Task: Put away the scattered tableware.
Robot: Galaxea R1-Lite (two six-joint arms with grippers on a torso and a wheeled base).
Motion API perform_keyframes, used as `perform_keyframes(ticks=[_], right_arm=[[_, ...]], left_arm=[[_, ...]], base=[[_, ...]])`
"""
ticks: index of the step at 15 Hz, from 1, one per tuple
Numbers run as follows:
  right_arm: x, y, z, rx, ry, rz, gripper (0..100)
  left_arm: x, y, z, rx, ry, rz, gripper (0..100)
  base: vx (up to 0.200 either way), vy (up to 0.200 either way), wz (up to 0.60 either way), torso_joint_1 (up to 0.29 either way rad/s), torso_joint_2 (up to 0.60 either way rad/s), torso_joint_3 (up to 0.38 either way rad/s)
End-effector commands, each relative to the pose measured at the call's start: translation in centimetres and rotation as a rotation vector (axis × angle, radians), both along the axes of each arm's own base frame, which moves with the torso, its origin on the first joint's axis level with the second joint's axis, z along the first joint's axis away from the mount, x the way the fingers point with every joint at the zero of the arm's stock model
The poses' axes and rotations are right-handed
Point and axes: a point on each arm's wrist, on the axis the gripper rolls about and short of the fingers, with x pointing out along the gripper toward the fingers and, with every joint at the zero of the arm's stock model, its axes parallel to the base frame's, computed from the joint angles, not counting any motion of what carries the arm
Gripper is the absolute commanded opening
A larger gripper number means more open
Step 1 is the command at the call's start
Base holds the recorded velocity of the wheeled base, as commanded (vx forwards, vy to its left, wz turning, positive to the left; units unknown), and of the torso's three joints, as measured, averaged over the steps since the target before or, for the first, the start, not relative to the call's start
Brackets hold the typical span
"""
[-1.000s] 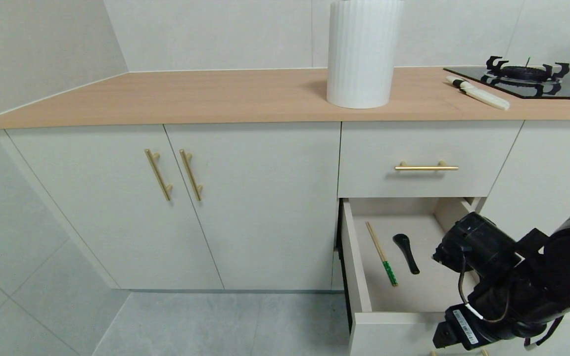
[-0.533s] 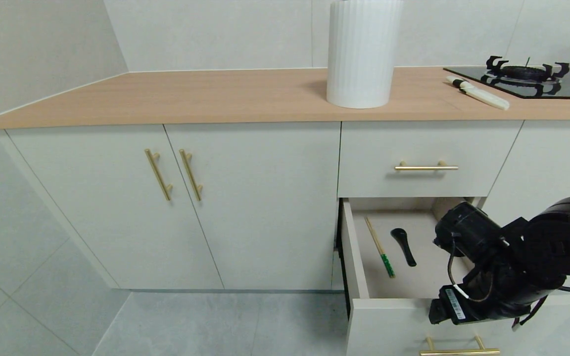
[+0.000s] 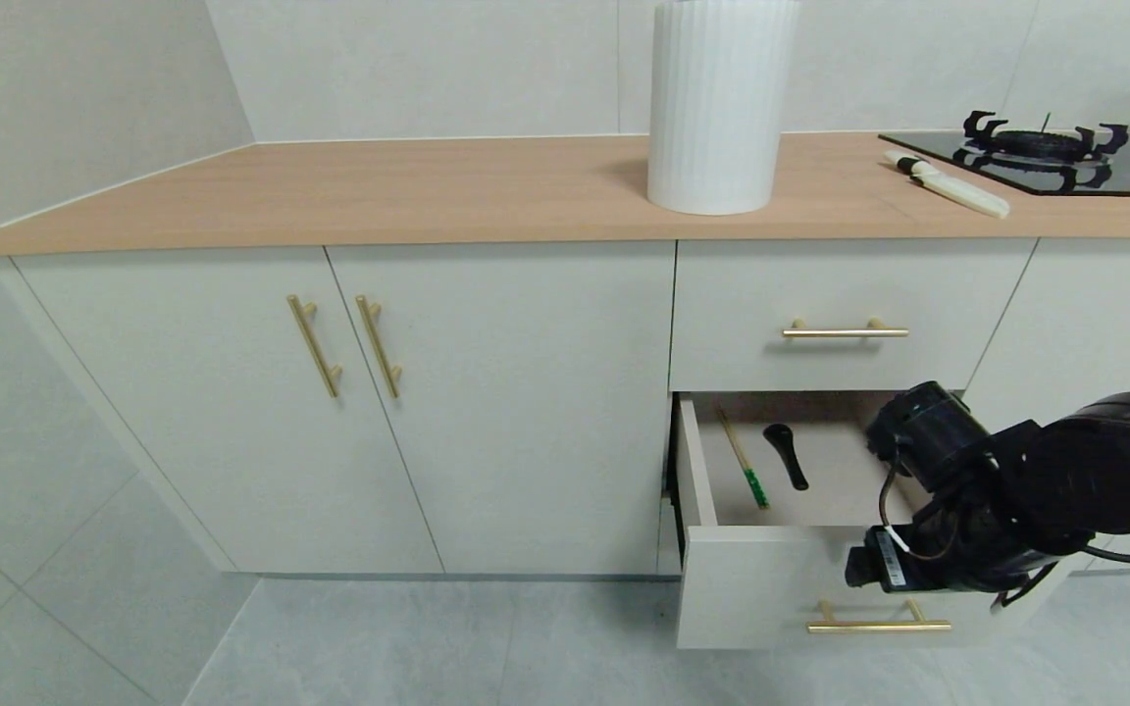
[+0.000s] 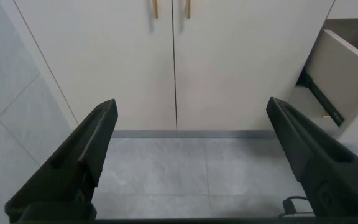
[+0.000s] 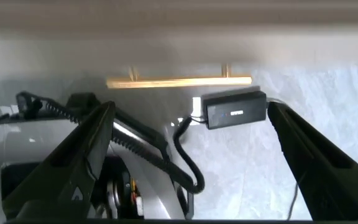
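The lower drawer [image 3: 751, 583] stands partly open, its gold handle [image 3: 877, 624] facing out. Inside lie a pair of wooden chopsticks [image 3: 743, 459] with green tips and a black spoon [image 3: 786, 456], side by side on the drawer floor. My right arm [image 3: 1016, 500] leans over the drawer's front right corner. In the right wrist view my right gripper [image 5: 191, 109] is open and empty, held above the drawer front with the gold handle [image 5: 179, 81] beyond it. My left gripper [image 4: 191, 106] hangs open and empty over the floor in front of the cabinet doors [image 4: 166, 56].
On the wooden counter [image 3: 379, 191] stand a tall white ribbed container [image 3: 717, 103] and a white knife [image 3: 948, 184] next to the black gas hob [image 3: 1065, 152]. A shut drawer [image 3: 845, 314] sits above the open one. The open drawer's side [image 4: 347, 68] juts out.
The lower drawer has slid inward toward the cabinet, and its handle has come into view. My right arm has moved in along with the drawer front.
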Motion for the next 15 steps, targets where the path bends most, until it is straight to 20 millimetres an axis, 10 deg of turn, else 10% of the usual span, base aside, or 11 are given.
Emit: perform_keyframes(ticks=[1, 15], right_arm=[[0.8, -0.5, -0.8, -0.004, 0.003, -0.026, 100], [2.8, 0.0, -4.5, 0.054, -0.277, -0.010, 100]], left_arm=[[0.0, 0.0, 0.0, 0.000, 0.000, 0.000, 100], [0.0, 0.0, 0.0, 0.000, 0.000, 0.000, 100]], base=[[0.000, 0.000, 0.00, 0.000, 0.00, 0.000], [0.000, 0.000, 0.00, 0.000, 0.00, 0.000]])
